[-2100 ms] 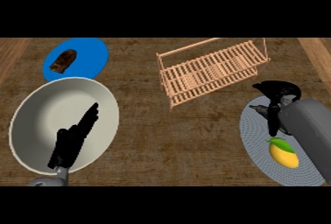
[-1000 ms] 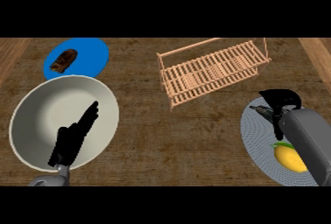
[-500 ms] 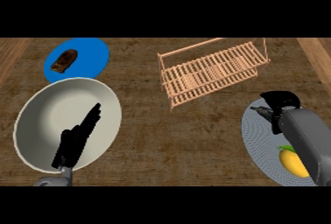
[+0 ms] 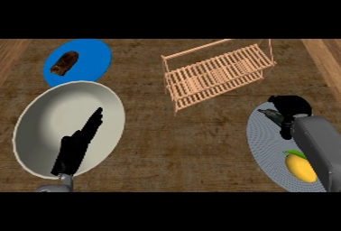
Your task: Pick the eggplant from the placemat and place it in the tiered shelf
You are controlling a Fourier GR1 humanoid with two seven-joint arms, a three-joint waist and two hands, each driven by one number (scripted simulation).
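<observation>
Mostly hidden, the eggplant (image 4: pixel 269 113) runs upper-left to lower-right on the mat (image 4: pixel 266 144) beside a lemon (image 4: pixel 300 166), the right hand (image 4: pixel 290 108) curled round it; the left hand (image 4: pixel 78 144) lies flat over the pan (image 4: pixel 47 117).

Even, fairly dim light across the dark wood tabletop (image 4: pixel 166 149), no clear source direction. No glare or bright hotspots. Cream plate (image 4: pixel 47 117) under the left hand (image 4: pixel 76 146) is the brightest surface, shading slightly darker toward its rim. Both black hands read as near-flat silhouettes; the right hand (image 4: pixel 290 108) shows little surface detail. Wooden tiered shelf (image 4: pixel 216 74), up-left of the right hand, casts only a faint shadow. Round plates look stretched taller than wide.
</observation>
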